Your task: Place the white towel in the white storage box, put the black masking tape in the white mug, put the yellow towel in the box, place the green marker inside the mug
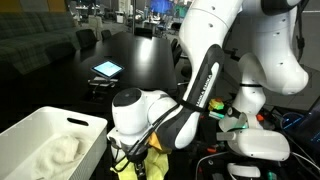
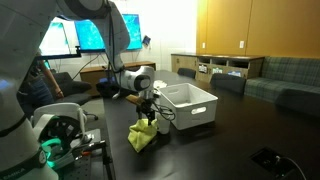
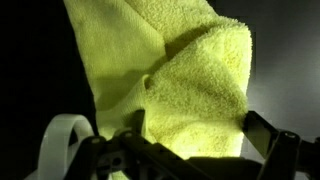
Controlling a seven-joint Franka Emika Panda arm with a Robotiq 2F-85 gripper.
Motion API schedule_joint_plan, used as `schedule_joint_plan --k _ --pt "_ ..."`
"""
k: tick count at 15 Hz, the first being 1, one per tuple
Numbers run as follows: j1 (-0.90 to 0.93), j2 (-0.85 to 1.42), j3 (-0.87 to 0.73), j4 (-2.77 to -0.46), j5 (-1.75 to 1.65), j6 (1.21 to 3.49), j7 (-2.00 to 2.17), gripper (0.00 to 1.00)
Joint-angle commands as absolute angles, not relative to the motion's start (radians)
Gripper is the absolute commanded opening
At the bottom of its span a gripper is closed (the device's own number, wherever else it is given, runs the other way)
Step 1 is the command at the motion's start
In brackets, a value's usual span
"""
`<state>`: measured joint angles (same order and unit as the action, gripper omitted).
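Our gripper (image 3: 188,150), spread wide, is down around the soft, light yellow towel (image 3: 190,80); we would pinch its centre-frame ridge.

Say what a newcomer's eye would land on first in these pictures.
The bright yellow towel stands out most: it fills the wrist view and sits bunched on the dark table beside the white storage box, with the open gripper down around it. Next comes the white towel, lying inside that box.
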<state>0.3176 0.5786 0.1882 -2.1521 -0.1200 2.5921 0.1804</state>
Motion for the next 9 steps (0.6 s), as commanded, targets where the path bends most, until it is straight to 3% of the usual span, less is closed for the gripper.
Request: schedule_joint_plan --k 1,2,3,9 --pt "0.289 0.623 0.219 -2.120 -0.068 2.602 0.092 1.00" --pt "0.286 0.630 0.221 -2.113 -0.061 2.595 0.080 0.92" --pt "0.287 0.636 0.220 -2.111 -0.059 2.596 0.074 0.73" --pt "0.313 0.620 0.189 -2.110 -0.084 2.593 0.098 0.27"
